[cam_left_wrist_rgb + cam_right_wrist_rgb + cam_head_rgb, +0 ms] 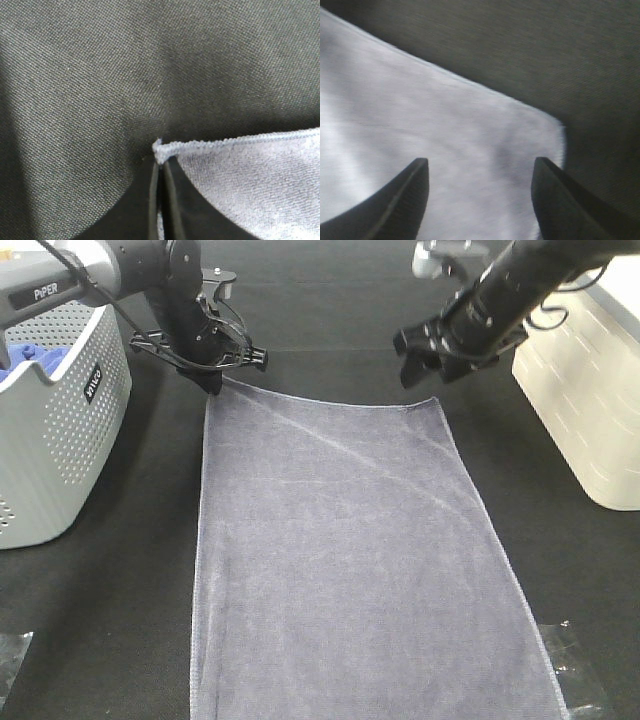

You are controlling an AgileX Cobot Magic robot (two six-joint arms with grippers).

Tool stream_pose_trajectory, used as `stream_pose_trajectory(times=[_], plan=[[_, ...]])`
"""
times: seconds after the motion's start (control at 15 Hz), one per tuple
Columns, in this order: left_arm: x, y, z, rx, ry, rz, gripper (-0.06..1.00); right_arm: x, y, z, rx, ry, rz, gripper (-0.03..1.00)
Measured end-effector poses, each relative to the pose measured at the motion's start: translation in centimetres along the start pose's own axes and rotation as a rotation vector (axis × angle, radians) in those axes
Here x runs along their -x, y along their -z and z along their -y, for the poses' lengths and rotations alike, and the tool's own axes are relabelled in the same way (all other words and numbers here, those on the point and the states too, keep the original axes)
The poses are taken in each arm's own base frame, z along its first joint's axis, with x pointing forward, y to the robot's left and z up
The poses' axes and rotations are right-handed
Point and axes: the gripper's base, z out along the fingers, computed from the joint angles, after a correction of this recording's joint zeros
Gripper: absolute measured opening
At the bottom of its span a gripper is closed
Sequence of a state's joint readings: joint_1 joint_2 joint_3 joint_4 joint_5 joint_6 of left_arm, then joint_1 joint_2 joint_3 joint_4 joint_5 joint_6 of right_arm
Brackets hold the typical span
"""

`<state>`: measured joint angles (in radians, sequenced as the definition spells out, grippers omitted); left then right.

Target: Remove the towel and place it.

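The slate-grey towel (pixel 350 560) lies spread flat on the black table, reaching from the far middle to the near edge. My left gripper (pixel 212 380) is shut on the towel's far left corner; in the left wrist view the fingers (pixel 162 200) pinch the hemmed corner (pixel 162 149). My right gripper (pixel 425 370) hangs open just above the far right corner, not touching it. In the right wrist view its two fingers (pixel 400 200) stand wide apart over the towel (pixel 445 145), with the corner near the right finger.
A grey perforated basket (pixel 60 410) with a bright blue cloth (pixel 35 352) inside stands at the left. A white bin (pixel 590 390) stands at the right. Clear plastic scraps (pixel 575 670) lie near the front corners.
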<state>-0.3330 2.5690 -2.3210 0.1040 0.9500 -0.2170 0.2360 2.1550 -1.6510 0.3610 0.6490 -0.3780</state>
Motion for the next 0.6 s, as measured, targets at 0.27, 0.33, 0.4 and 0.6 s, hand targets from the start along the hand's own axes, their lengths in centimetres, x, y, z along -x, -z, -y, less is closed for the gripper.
stream_pose_trajectory(times=[0.27, 0.33, 0.4, 0.6], plan=[[0.0, 0.0, 0.1, -0.006, 0.005, -0.001, 0.00, -1.0, -3.4, 1.4, -0.068, 0.025, -0.039, 0.57], [0.0, 0.0, 0.1, -0.009, 0.006, -0.002, 0.00, -1.3, -4.3, 1.7, -0.075, 0.021, -0.038, 0.57], [0.0, 0.0, 0.1, -0.012, 0.009, -0.003, 0.00, -1.4, -4.8, 1.8, -0.080, 0.019, -0.032, 0.57], [0.0, 0.0, 0.1, -0.014, 0.010, -0.002, 0.00, -1.9, -6.3, 2.2, -0.086, 0.013, -0.038, 0.50]])
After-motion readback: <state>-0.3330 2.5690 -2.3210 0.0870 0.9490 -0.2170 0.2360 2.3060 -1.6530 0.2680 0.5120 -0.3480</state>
